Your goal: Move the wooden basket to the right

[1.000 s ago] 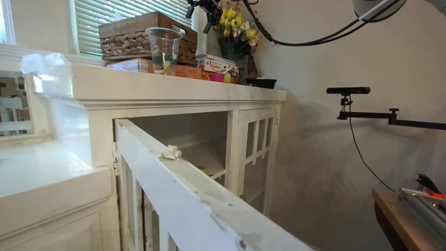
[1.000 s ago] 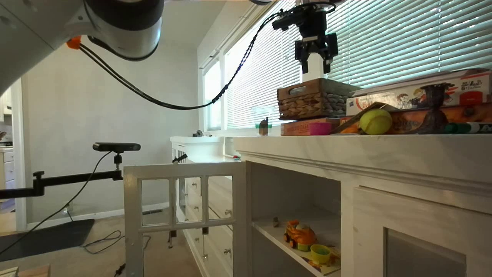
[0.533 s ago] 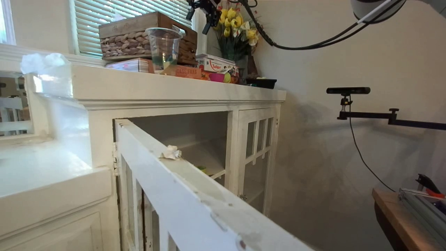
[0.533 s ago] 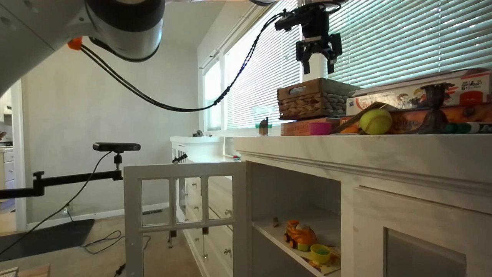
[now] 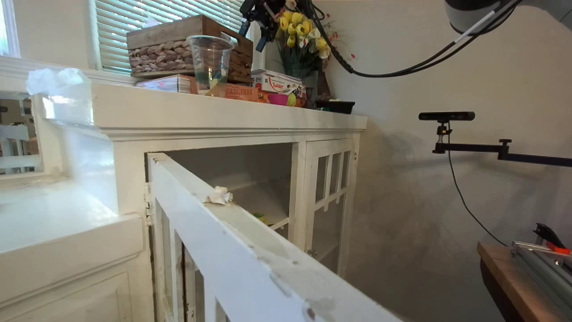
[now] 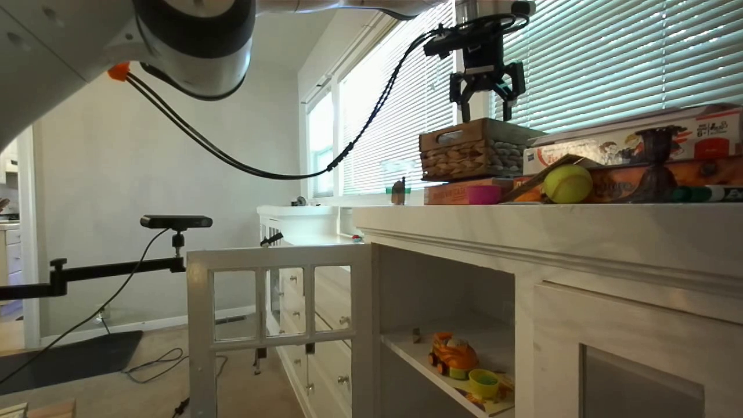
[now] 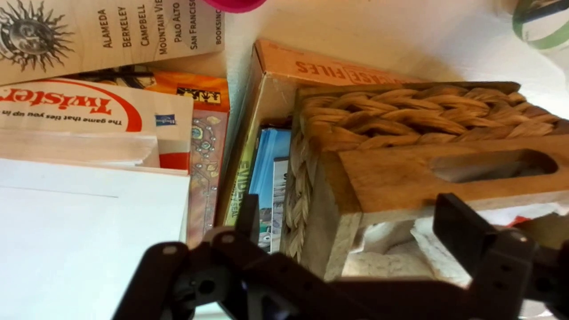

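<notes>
Pincer (image 6: 486, 115) is spread wide, pointing down right above the wooden basket (image 6: 479, 150). In the wrist view, one finger (image 7: 248, 218) shows just outside a woven side, the other finger (image 7: 460, 233) across the handle-side rim. Can't really judge tip-to-rim clearance from these angles. Basket sits upright on the orange Case Files box (image 6: 446, 193), which lies on the white bench (image 6: 545, 220). Twister box (image 7: 80, 106) is near one side; clear cup (image 5: 210, 62) stands in front of the basket in an exterior view.
</notes>
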`<state>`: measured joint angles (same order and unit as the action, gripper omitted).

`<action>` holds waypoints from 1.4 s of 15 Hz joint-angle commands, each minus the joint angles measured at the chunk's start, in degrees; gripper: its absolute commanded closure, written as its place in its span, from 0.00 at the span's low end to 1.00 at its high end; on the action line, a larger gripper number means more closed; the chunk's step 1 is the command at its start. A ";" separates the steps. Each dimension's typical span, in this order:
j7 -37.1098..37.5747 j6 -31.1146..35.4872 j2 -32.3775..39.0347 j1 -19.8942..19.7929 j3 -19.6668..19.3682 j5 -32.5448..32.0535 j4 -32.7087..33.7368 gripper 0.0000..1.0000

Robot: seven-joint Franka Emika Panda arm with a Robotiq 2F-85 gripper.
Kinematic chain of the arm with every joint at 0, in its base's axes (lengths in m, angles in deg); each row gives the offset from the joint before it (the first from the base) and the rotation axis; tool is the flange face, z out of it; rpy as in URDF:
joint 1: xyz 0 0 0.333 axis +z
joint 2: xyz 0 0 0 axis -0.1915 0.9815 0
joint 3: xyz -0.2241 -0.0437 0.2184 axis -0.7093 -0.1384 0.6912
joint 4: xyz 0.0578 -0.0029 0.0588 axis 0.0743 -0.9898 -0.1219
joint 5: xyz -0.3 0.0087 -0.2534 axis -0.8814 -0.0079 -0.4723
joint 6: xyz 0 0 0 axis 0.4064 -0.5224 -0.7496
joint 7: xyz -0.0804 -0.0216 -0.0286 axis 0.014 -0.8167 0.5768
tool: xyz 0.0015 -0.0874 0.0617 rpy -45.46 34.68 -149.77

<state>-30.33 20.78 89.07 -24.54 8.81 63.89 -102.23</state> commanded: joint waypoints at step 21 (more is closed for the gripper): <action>18.84 1.01 1.66 3.62 0.50 -3.54 4.40 0.00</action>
<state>-18.00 24.23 91.41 -21.39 8.97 61.47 -98.68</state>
